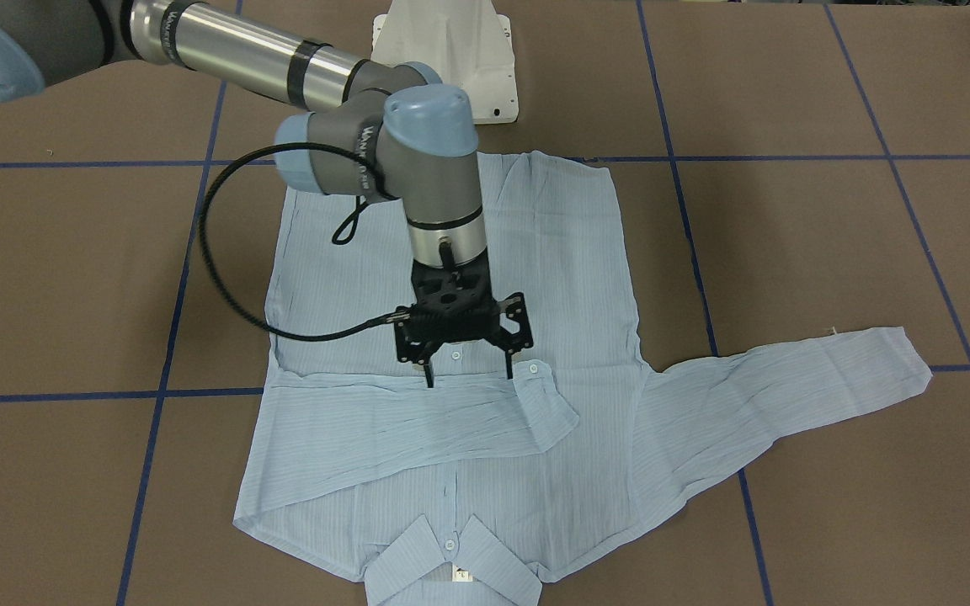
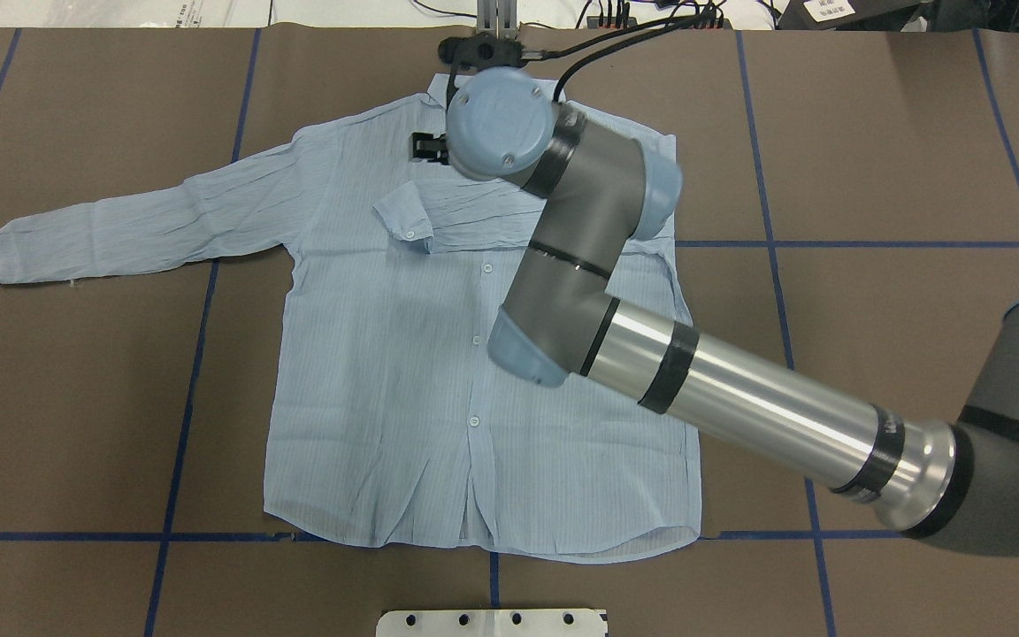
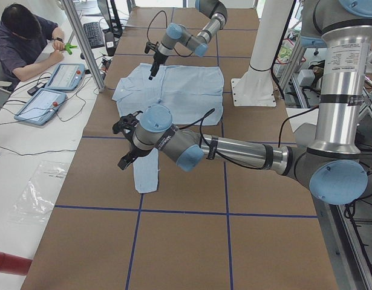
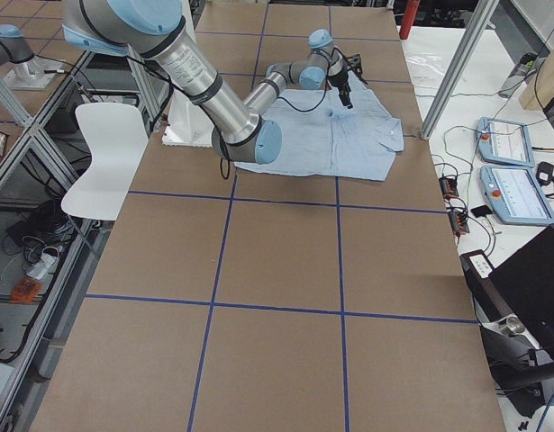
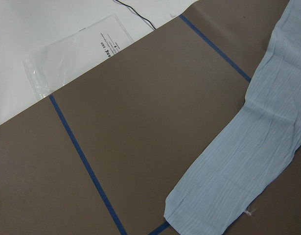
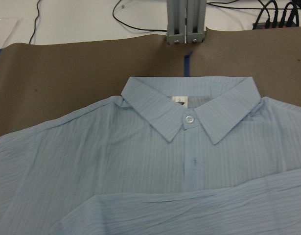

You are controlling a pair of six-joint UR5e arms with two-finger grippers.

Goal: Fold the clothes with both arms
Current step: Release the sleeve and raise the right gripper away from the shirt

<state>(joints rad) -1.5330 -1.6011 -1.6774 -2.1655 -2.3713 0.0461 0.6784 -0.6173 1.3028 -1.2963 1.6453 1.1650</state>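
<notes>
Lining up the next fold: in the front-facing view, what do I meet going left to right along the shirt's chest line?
Left to right: black cable loop → right hand → folded-over sleeve's cuff → outstretched sleeve.

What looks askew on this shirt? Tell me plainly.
Nothing looks damaged or spilled. The shirt is lopsided: the folded sleeve lies across the chest, while the outstretched sleeve lies wrinkled on the table, off to one side.

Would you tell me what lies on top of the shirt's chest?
One sleeve lies folded across the chest of the shirt, its cuff reaching just past the placket. The stretch of placket beneath it is covered, so any buttons there cannot be seen.
</notes>
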